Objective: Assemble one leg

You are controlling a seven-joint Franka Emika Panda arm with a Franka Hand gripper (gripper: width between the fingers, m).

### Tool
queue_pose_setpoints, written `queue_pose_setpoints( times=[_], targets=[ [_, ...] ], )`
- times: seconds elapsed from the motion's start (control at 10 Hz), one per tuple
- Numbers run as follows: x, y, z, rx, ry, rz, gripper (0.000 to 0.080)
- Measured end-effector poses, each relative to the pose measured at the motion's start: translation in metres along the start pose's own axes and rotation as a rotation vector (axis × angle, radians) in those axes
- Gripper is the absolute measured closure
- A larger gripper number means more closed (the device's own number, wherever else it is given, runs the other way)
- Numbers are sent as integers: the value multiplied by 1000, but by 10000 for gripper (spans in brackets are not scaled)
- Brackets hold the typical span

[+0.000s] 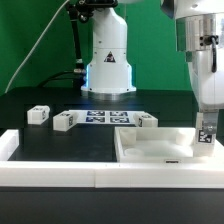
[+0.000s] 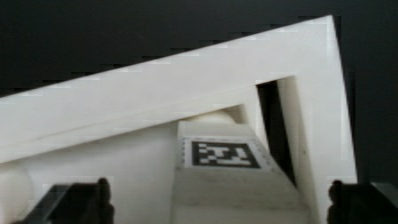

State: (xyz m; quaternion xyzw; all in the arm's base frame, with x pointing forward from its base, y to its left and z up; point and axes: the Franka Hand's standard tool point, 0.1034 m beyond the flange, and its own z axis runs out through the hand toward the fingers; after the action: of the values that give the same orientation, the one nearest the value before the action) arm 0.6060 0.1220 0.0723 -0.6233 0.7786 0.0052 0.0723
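Now, w/ the big white square top piece [image 1: 152, 147] as landmark, the gripper [image 1: 207, 137] sits at its corner on the exterior view's right, open around the leg [image 2: 224, 160] standing upright over that corner, so IMO keep it vertical, centre over the hole, lower slowly, then twist.

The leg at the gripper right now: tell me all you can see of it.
The leg is a small white piece, plastic by its look, with a black-and-white square tag on its face. In the exterior view it stands upright below the gripper, at that view's right, over the right edge of the big flat white tabletop. In the wrist view the leg lies between the two dark fingertips, against the tabletop's raised corner. The fingers are open and do not clamp it.
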Motion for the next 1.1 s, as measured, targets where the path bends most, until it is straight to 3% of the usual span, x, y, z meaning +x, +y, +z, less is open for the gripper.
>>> queue_pose_setpoints(
  times=[0.2,0.9,1.1],
  targets=[
    [1,0,0,-3,3,-220,160],
    [-7,-2,-2,-94,26,-1112,151],
    [-4,-4,-1,-104,25,-1281,151]
  ],
)
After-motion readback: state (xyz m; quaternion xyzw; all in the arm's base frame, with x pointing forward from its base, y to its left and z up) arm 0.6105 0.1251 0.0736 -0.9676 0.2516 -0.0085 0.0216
